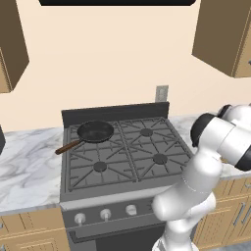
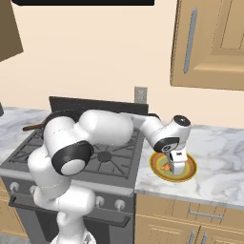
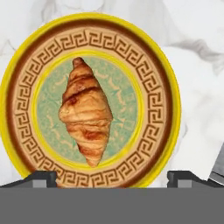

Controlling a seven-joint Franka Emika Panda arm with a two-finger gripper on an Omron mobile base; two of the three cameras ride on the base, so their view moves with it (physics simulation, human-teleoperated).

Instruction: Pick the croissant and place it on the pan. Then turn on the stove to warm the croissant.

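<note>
You are hovering the spread claw (image 3: 111, 177) over the croissant (image 3: 85, 111); shift left to centre it, then descend.

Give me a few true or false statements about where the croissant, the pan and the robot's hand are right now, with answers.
1. The golden-brown crescent croissant lies on the round yellow-rimmed green plate. True.
2. The small black frying pan sits on the front right burner of the dark grey gas stove. False: back left burner.
3. The hand hangs over the plate. True.
4. The hand grips the croissant. False: its fingertips stand wide apart, open.
5. The plate sits on the stove. False: on the marble counter.
</note>
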